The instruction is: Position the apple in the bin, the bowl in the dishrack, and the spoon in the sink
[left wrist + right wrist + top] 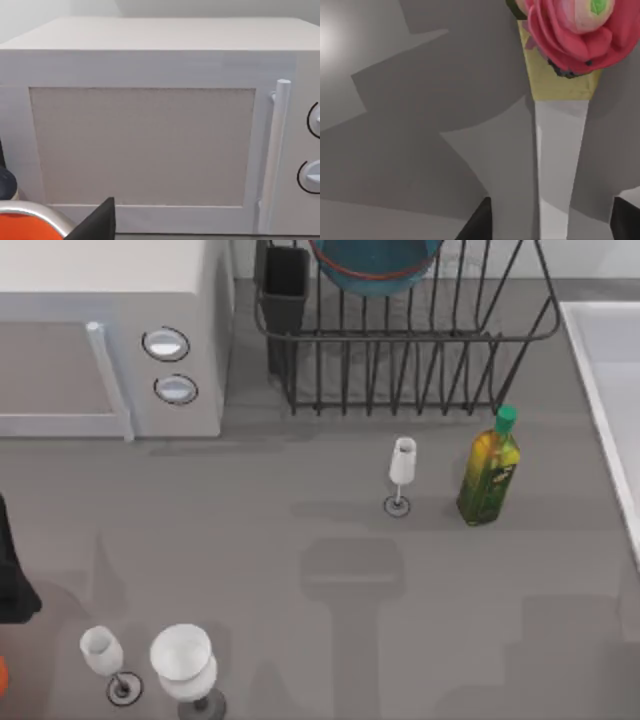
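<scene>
Along the top view's far edge, from biggest down, sit the white microwave (110,335) at left, the black dishrack (400,350) at centre with the blue bowl (375,265) standing among its bars, and the pale sink (610,380) at the right edge. On the grey table (320,580) nearer the camera stand a green-capped bottle (490,470), a small wine glass (400,475) beside it, and two more glasses (150,665) near left. The left arm (12,580) is a dark shape at the left edge, and its wrist view faces the microwave door with one dark fingertip (97,222) beside something orange; the right gripper (550,220) has its jaws parted, holding nothing, over a pink flower (570,30).

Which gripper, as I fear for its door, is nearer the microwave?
Left. The left gripper faces the microwave door close up; the right gripper hangs over a pink flower.
</scene>
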